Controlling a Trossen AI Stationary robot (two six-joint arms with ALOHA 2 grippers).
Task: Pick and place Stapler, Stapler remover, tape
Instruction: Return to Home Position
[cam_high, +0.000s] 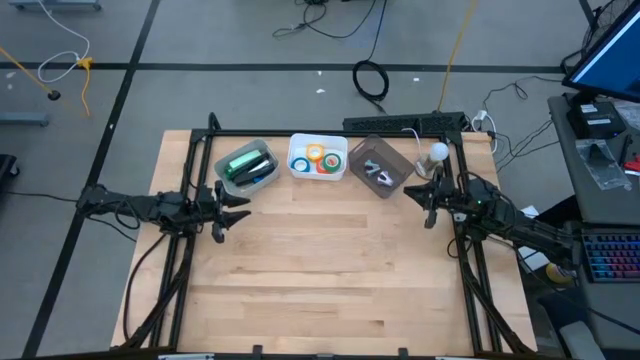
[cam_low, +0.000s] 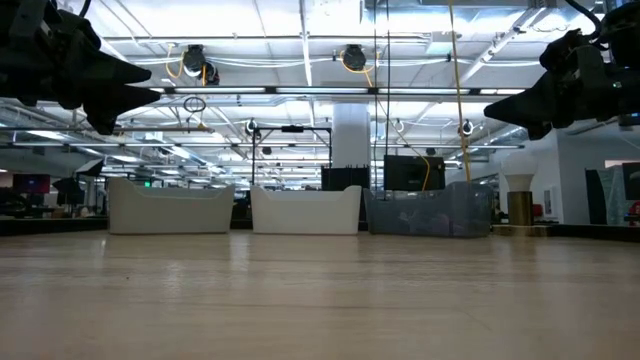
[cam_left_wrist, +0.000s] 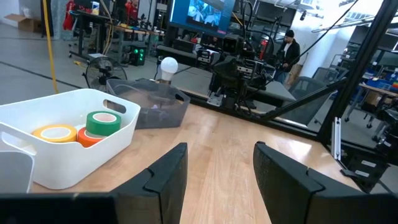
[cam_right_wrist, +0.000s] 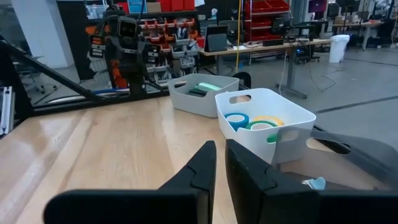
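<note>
Left gripper (cam_left_wrist: 219, 148) hangs above the left side of the table (cam_high: 320, 270), fingers partly open with nothing between them. The right gripper (cam_right_wrist: 220, 144) hangs opposite on the right, its fingers drawn almost together and also empty.

Just beyond them, three bins line the far edge:
- On the left, a light grey bin (cam_right_wrist: 205, 104) holds the green staplers (cam_high: 247, 165).
- In the middle, a white bin (cam_high: 318, 178) holds the four tape rolls (cam_high: 318, 158).
- On the right, a dark translucent bin (cam_left_wrist: 158, 115) holds the staple removers (cam_high: 377, 171).

Sorting looks finished, so only the retreat remains. The risk, I judge, is a clip. Each gripper is near its outer bin's corner, so a swing toward the far edge while folding back could nudge a bin. It could also knock the white bulb (cam_high: 438, 152) to the dark bin's right.
</note>
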